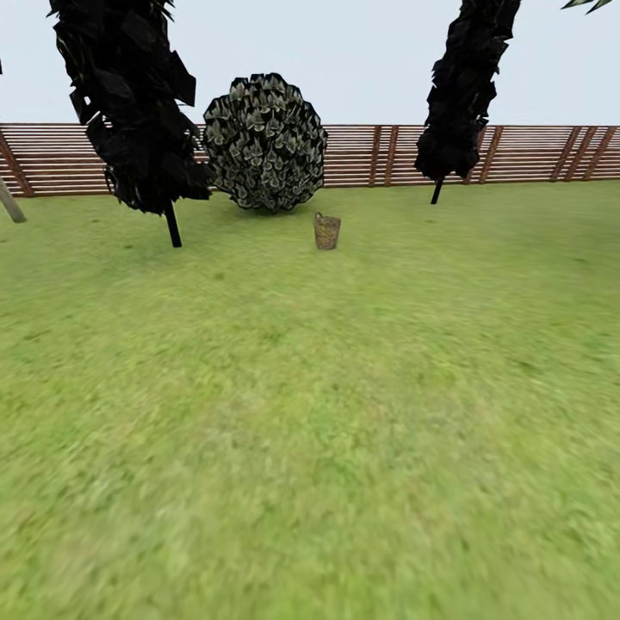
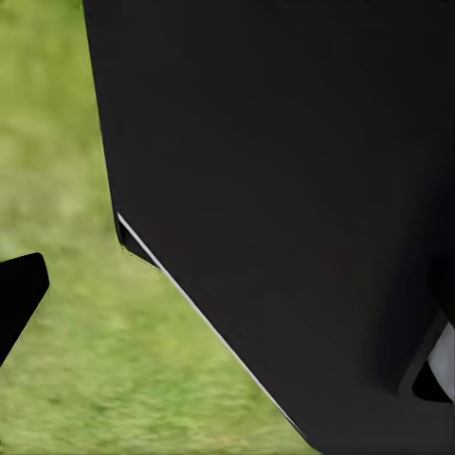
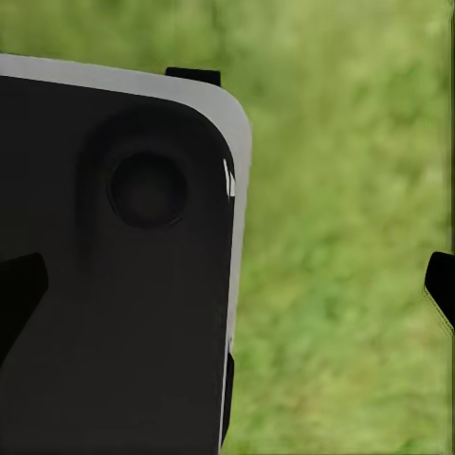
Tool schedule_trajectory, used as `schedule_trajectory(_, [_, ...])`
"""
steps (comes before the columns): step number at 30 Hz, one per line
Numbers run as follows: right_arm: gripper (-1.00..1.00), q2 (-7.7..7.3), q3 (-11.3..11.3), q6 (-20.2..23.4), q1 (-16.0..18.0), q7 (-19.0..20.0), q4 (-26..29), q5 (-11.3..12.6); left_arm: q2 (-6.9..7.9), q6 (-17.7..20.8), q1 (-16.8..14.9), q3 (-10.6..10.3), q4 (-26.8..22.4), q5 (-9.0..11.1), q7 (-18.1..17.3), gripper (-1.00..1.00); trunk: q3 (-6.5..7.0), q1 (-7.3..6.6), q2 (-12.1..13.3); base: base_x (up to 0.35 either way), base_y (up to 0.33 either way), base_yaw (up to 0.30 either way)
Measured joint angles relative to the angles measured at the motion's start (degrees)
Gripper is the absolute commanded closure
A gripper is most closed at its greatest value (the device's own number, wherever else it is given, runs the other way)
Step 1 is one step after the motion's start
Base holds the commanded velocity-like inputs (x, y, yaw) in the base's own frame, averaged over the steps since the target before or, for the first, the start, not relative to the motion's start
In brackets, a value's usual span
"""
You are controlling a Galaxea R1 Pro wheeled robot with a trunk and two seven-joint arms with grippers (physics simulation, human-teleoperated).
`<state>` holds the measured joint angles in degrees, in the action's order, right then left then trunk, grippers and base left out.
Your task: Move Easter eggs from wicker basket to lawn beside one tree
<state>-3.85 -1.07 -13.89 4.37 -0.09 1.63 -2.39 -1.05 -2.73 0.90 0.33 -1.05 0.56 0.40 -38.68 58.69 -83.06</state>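
Note:
Far across the lawn (image 1: 310, 430), a small brown woven wicker basket (image 1: 326, 232) stands on the grass in front of a round bush. The Easter eggs are too small or hidden to make out at this distance. A leaning grey trunk (image 1: 9, 203), perhaps a tree, cuts the far left edge. In the right wrist view my right gripper (image 3: 227, 289) is open over grass, with black fingertips (image 3: 21, 289) at both sides and nothing between them. The left wrist view has one black fingertip (image 2: 19, 294) of my left gripper far to the side, and the other is lost against my dark body.
Two narrow dark ragged-leaved trees (image 1: 129, 103) (image 1: 465, 86) stand left and right of a round grey-green bush (image 1: 265, 142). A brown slatted fence (image 1: 534, 155) closes the back of the garden. Open grass stretches between me and the basket. My own black body panel (image 2: 284, 190) looms close to both wrists.

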Motion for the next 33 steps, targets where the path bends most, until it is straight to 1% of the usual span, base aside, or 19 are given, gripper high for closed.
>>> schedule_trajectory(33, [-1.0,0.0,0.0,-0.18,0.0,-0.05,0.0,0.0,-0.03,0.0,0.02,0.0,0.0,0.0,0.0,-1.0,0.0,0.0,0.0,0.334,0.0,0.0])
